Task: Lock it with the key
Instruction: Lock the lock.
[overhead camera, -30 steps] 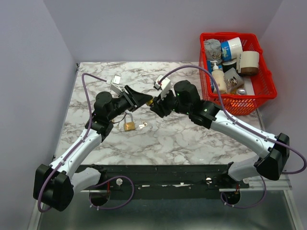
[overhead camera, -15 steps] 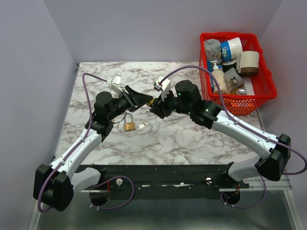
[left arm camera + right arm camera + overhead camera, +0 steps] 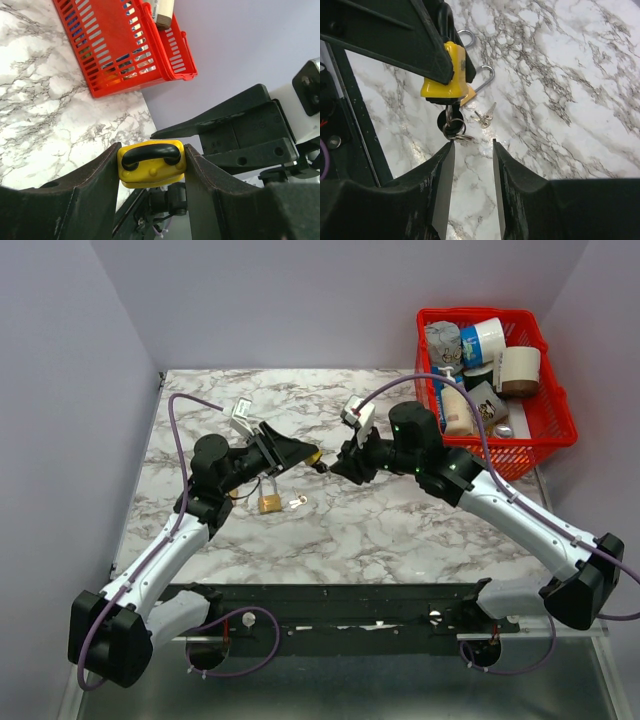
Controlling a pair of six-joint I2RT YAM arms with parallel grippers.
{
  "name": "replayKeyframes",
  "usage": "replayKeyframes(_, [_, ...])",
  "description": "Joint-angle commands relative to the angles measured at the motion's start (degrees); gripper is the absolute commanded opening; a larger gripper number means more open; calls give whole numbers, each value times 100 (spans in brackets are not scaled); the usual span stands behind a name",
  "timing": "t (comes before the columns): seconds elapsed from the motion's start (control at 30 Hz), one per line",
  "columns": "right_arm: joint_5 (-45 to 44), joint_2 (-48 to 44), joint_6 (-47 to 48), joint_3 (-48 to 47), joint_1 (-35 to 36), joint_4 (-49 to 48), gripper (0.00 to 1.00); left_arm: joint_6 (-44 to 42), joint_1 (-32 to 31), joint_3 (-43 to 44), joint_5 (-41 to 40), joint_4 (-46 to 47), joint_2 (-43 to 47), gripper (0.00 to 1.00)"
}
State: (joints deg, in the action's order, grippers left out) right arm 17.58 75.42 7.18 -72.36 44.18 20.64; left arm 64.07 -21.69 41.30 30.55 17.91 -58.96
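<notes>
A: In the top view, what is the left tool [image 3: 303, 452] doing?
B: It is grasping a yellow padlock [image 3: 313, 456] and holding it above the marble bench [image 3: 400, 530]. The right tool [image 3: 328, 468] is pointing at this padlock from very near. A brass padlock [image 3: 270, 504] and small loose keys [image 3: 297, 503] are lying on the bench under the left arm. A red basket [image 3: 540, 455] full of things is standing at the far right corner.

A: And what is the left wrist camera showing?
B: The yellow padlock [image 3: 151, 162] is sitting tightly between the two fingers [image 3: 95, 185], with its black shackle facing the camera. The right tool [image 3: 225, 125] is showing just behind it.

A: And the right wrist camera?
B: The right tool's [image 3: 470, 150] jaws are standing apart and are gripping nothing. Just beyond the fingertips, a black-headed key [image 3: 443, 120] with a ring is hanging under the yellow padlock [image 3: 447, 70]. The brass padlock [image 3: 482, 80] is lying farther away on the bench.
</notes>
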Motion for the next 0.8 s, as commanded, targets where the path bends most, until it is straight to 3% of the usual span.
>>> replayKeyframes(0.0, [517,-36,134,-76,20,-7,44,44,25,-43,268,494,121,0])
replayKeyframes(0.17, [1264,87,179,-235,20,-43,43,35,-1,-69,259,538,113,0])
replayKeyframes(0.47, [1028,394,91,-542,29,-69,43,52,-54,-148,250,590,95,0])
replayKeyframes(0.77, [993,570,47,-525,29,1,33,105,-89,-96,171,608,69,0])
